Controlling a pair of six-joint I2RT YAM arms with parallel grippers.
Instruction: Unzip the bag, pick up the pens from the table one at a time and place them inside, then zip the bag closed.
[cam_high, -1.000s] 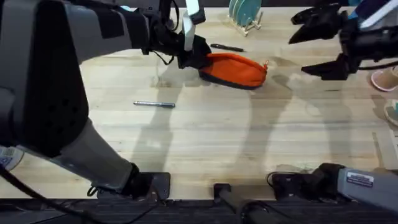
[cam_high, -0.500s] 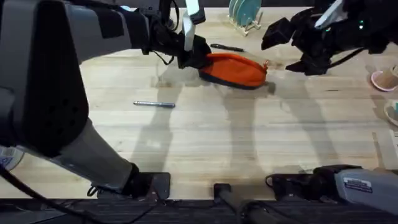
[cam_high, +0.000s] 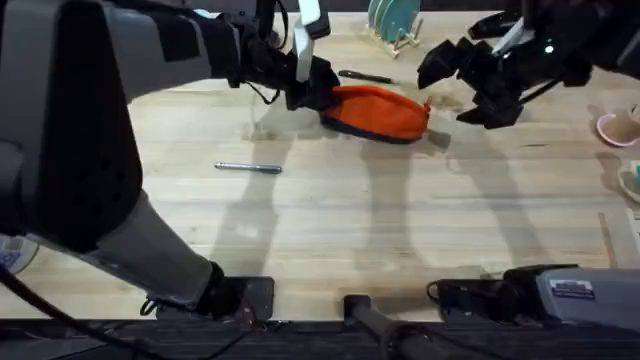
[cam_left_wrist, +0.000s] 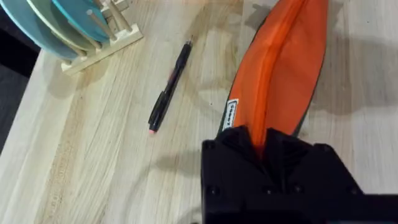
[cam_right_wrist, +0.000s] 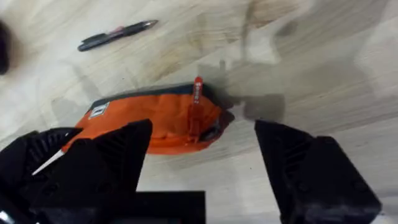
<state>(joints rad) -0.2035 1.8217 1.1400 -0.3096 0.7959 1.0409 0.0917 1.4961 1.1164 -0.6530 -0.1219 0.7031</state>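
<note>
Orange fabric bag (cam_high: 378, 112), oblong, dark base along its lower side, zipper line running along the top ridge; a small white label near one end and an orange zipper pull (cam_right_wrist: 198, 87) standing up at the other end. The bag lies on the light wood worktop (cam_high: 330, 220), long axis roughly crosswise in the overhead view, pull end tilted slightly toward the arms' bases. Left gripper (cam_high: 312, 88) is clenched on the label end of the bag, the fabric ridge pinched between its black fingers (cam_left_wrist: 273, 155); its arm reaches in low from the lower left base. Right gripper (cam_high: 462, 82) hangs just beyond the pull end of the bag, apart from it, fingers spread wide and pointing back toward the bag; in the right wrist view the pull sits between the two finger silhouettes, untouched. Black pen (cam_high: 364, 76) lies just behind the bag, on the side away from the bases, nearly parallel to it. Silvery pen (cam_high: 248, 168) lies well apart from the bag on the near side, toward the left base, also crosswise. A rack of blue-green plates (cam_high: 392, 22) stands behind the bag past the black pen.
</note>
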